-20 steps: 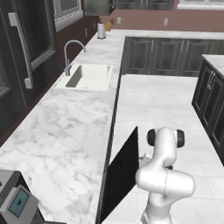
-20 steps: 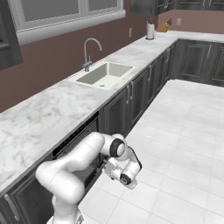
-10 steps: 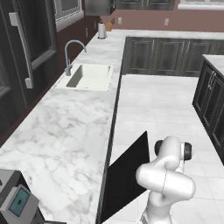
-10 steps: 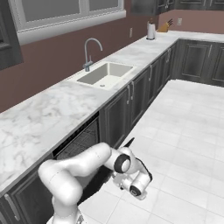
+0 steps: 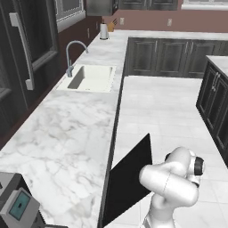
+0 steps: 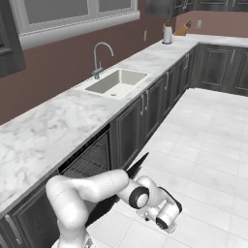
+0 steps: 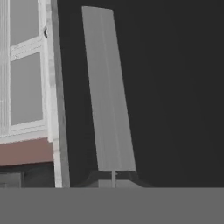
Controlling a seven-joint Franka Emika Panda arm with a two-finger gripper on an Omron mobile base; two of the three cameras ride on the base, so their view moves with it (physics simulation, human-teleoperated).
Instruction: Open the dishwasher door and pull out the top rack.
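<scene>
Gripper (image 7: 113, 180): pressed together, fingertips meeting at the bottom of the hand view, right under a pale grey strip on the black panel; not pinching that strip.
Arm: folded low over the floor in front of the desk, wrist turned toward the dishwasher.
Dishwasher door (image 5: 129, 180): black panel swung partway down, top edge leaning out over the floor tiles, roughly half open; seen as a slanted dark wedge behind the forearm in the right base view (image 6: 127, 180).
Top rack (image 6: 86, 162): wire grid visible inside the dark opening under the desk edge, pushed fully in, not yet drawn out.
Step in hand (judgement): moving the arm off from the door, which stays partway open.
How to do it well (judgement): once back at the door, follow the hinge arc downward and outward rather than straight out; keep contact near the door's top edge; stop once flat, then release and re-reach for the rack's front bar.
Risk (judgement): slipping off the edge and letting the door drop.
Sink (image 5: 90, 78): sunk in the desk beside the tap (image 5: 71, 58), basin empty.
Rack contents: no dishes discernible through the bars.
Task progress (judgement): first half underway, rack pull untouched.
</scene>
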